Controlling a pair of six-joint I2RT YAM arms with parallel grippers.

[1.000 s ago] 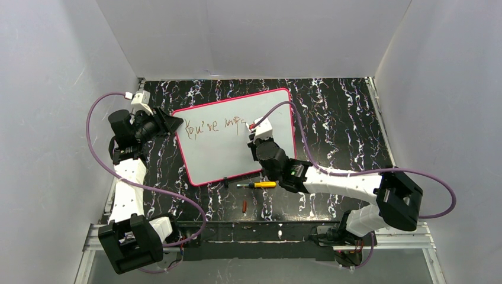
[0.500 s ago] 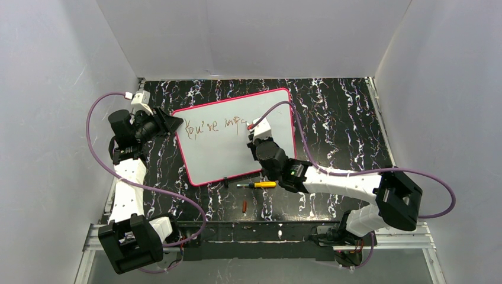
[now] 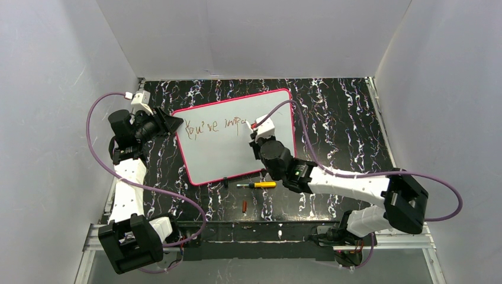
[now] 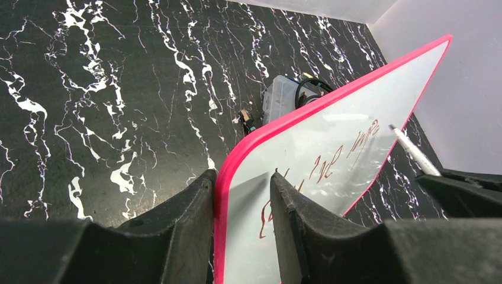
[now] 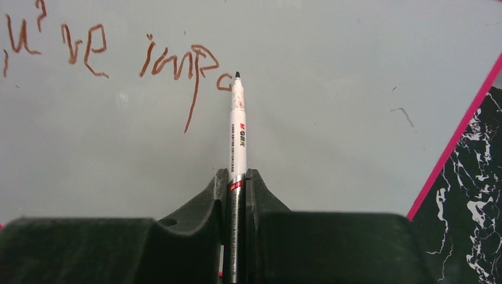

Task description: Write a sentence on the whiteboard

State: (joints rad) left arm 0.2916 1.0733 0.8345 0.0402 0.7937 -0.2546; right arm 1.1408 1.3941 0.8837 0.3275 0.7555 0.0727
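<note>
Top view: one whiteboard (image 3: 231, 157) lies at the tabletop's (image 3: 343, 118) far left, well apart from its right edge. One yellow-handled tool (image 3: 258, 184) and one red cap (image 3: 245, 206) lie nearer the front edge.

Left wrist: the left gripper (image 4: 243, 184) clamps the board's pink-rimmed corner.

Right wrist: the right gripper (image 5: 237, 177) clenches one marker (image 5: 237, 127), its tip at the sentence's (image 5: 118, 56) last letter.

whiteboard (image 3: 225, 151): we count one.
words in the sentence (image 3: 214, 125): we count two, "You've" and an unfinished one starting "imp".
marker (image 5: 238, 124): we count one, white-barrelled.
arms: we count two, left arm (image 3: 127, 183) and right arm (image 3: 349, 183).
grippers: we count two, left gripper (image 4: 243, 177) and right gripper (image 5: 237, 174).
purple cables: we count two, left cable (image 3: 95, 118) and right cable (image 3: 450, 195).
yellow-handled tool (image 3: 257, 184): we count one.
small red cap (image 3: 244, 206): we count one.
clear plastic box (image 4: 279, 97): we count one.
marbled black table (image 3: 343, 118): we count one.
</note>
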